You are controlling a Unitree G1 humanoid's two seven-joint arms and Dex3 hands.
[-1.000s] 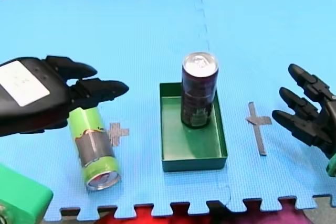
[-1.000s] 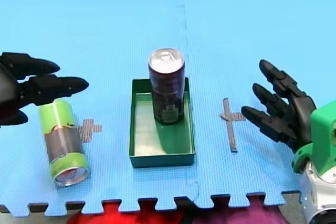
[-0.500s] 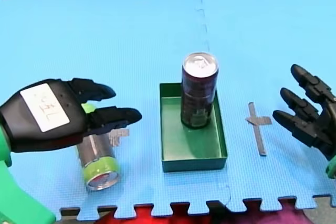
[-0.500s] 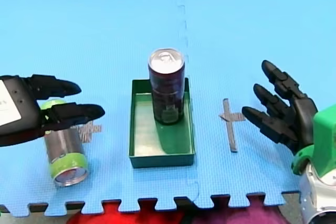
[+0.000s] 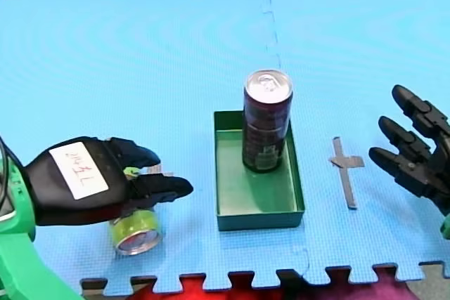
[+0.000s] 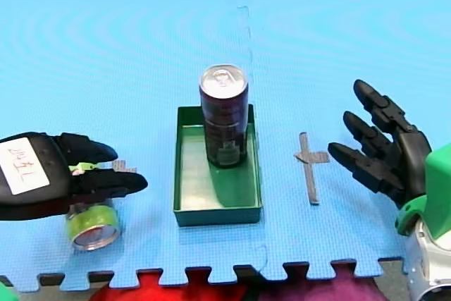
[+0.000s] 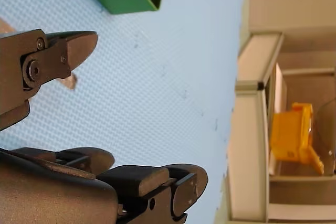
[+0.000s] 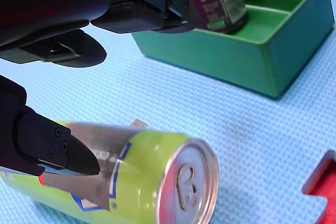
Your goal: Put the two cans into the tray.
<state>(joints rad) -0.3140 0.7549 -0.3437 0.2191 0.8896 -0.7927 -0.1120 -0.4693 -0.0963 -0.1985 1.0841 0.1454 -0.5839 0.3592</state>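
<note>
A lime-green can (image 5: 138,234) lies on its side on the blue mat, left of the green tray (image 5: 260,218), its silver top toward the front edge. My left hand (image 5: 169,171) hovers right over it and hides most of its body. The second wrist view shows the fingers (image 8: 152,9) above the green can (image 8: 131,177) and the thumb beside it, not closed around it. A dark purple can (image 5: 266,128) stands upright in the far end of the tray. My right hand (image 5: 415,152) is off to the right, above the mat.
Grey tape crosses (image 5: 346,171) mark the mat right of the tray and beside the lying can (image 6: 125,167). The mat's jagged front edge (image 5: 232,279) runs close below the can and tray. Red and purple shapes lie beyond it.
My left hand has come down over the green can, now covering most of it. The right hand has barely moved. Both cans and the tray stayed put.
</note>
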